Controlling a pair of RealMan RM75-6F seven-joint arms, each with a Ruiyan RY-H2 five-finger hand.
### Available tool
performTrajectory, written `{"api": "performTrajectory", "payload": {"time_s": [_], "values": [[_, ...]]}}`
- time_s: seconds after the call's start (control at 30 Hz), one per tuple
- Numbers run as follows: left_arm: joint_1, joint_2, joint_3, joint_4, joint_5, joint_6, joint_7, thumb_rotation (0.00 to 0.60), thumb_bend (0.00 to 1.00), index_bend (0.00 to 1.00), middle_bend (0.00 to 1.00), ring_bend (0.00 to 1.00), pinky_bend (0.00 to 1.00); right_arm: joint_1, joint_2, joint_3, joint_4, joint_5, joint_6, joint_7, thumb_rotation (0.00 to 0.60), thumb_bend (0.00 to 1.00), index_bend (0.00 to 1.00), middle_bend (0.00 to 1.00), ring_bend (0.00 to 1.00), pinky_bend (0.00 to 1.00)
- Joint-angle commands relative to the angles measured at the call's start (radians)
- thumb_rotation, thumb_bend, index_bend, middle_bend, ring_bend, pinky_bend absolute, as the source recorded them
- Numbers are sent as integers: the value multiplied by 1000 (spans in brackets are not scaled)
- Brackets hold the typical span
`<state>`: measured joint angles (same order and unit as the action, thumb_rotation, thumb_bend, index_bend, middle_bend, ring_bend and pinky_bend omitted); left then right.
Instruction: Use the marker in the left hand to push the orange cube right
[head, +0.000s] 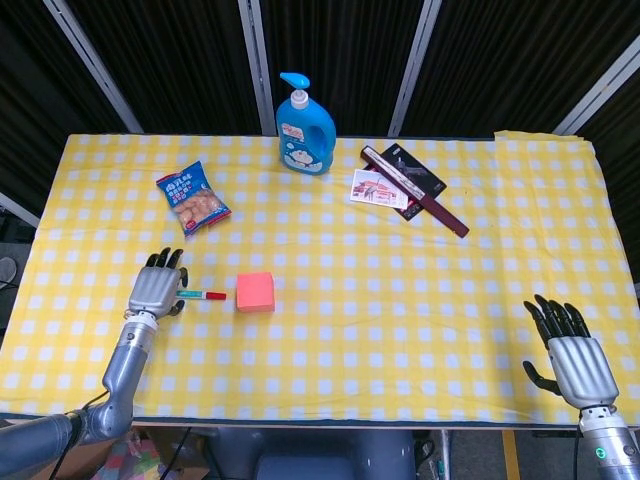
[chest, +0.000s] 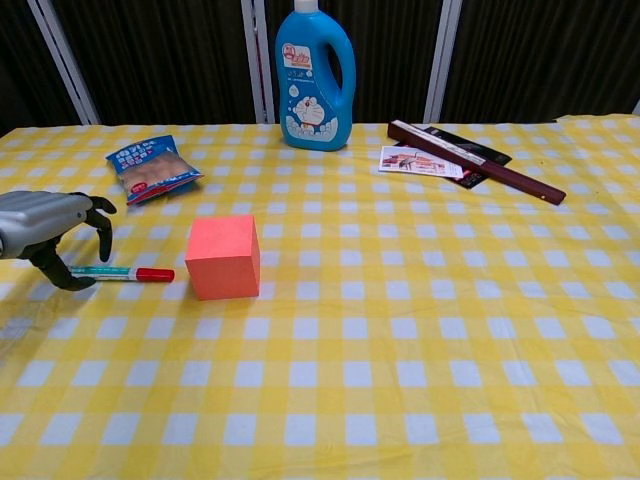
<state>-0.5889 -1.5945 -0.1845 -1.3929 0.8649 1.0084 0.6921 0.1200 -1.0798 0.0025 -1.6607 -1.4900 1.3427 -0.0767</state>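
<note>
Two hands: left hand (head: 155, 290) over the marker's tail end; right hand (head: 570, 357) at the table's 4 o'clock corner, well apart from everything.
Left hand state: fingers curved down around the white end of the slim white-and-green marker with red cap (chest: 125, 272), thumb under, fingers above; not clamped, whether it touches the barrel cannot be told. Judged: reaching to push the marker rightward.
Right hand state: fingers spread, holding nothing, resting idle since the task names the other hand.
Marker: lies flat, red cap pointing toward 3 o'clock, at the cube; smooth plastic cylinder, likely to roll if nudged.
Cube: matte orange cube with sharp edges (chest: 223, 256), sits just beside the cap at its 3 o'clock, a small gap between. The line-up suits a rightward push.
Surface: yellow-and-white checked tablecloth (head: 330, 350), soft fabric, may drag.
12 o'clock items: blue plastic pump bottle (head: 304, 125), glossy blue snack packet (head: 192, 197), printed card (head: 378, 188), dark flat case with maroon stick (head: 420, 188); all well apart from the push path.
</note>
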Motion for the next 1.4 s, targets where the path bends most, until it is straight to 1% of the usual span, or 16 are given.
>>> {"api": "performTrajectory", "payload": {"time_s": [0.03, 0.2, 0.3, 0.4, 0.53, 0.7, 0.73, 0.87, 1.07, 1.4], "values": [[-13, -14, 8, 10, -15, -2, 17, 600, 348, 451, 58, 0, 115, 0, 0, 0, 0, -1, 0, 1, 600, 377, 0, 0, 0, 0], [-25, -34, 15, 27, -46, -2, 32, 600, 357, 458, 58, 0, 115, 0, 1, -1, 0, -3, 1, 6, 600, 377, 0, 0, 0, 0], [-29, -43, 20, 31, -61, 1, 37, 600, 398, 486, 64, 0, 115, 0, 2, -1, 0, -3, 1, 10, 600, 378, 0, 0, 0, 0], [-29, -44, 26, 27, -60, 8, 31, 600, 461, 527, 81, 0, 115, 0, 1, -1, 1, -6, 3, 11, 600, 377, 0, 0, 0, 0], [-19, -38, 24, 1, -31, 31, -17, 600, 497, 552, 98, 0, 115, -1, 0, 0, 3, -7, 6, 12, 600, 378, 0, 0, 0, 0], [-13, -17, 19, -52, -40, 48, -29, 600, 497, 552, 99, 0, 116, -1, -1, 0, 2, -6, 6, 9, 600, 378, 0, 0, 0, 0], [-13, -16, 16, -60, -49, 53, -25, 600, 498, 552, 99, 0, 116, -1, -1, 0, 2, -6, 6, 9, 600, 378, 0, 0, 0, 0], [-28, -26, -8, -110, -158, 95, 51, 600, 499, 552, 103, 0, 115, -1, 0, 0, -2, -1, 3, 9, 600, 377, 0, 0, 0, 0], [-69, -43, -28, -134, -258, 127, 135, 600, 498, 552, 107, 0, 115, -1, 1, 0, -3, -1, 1, 12, 600, 378, 0, 0, 0, 0], [-132, -102, -51, -126, -315, 147, 178, 600, 499, 551, 111, 14, 115, 0, 3, 0, -2, -2, 0, 17, 600, 377, 0, 0, 0, 0]]}}
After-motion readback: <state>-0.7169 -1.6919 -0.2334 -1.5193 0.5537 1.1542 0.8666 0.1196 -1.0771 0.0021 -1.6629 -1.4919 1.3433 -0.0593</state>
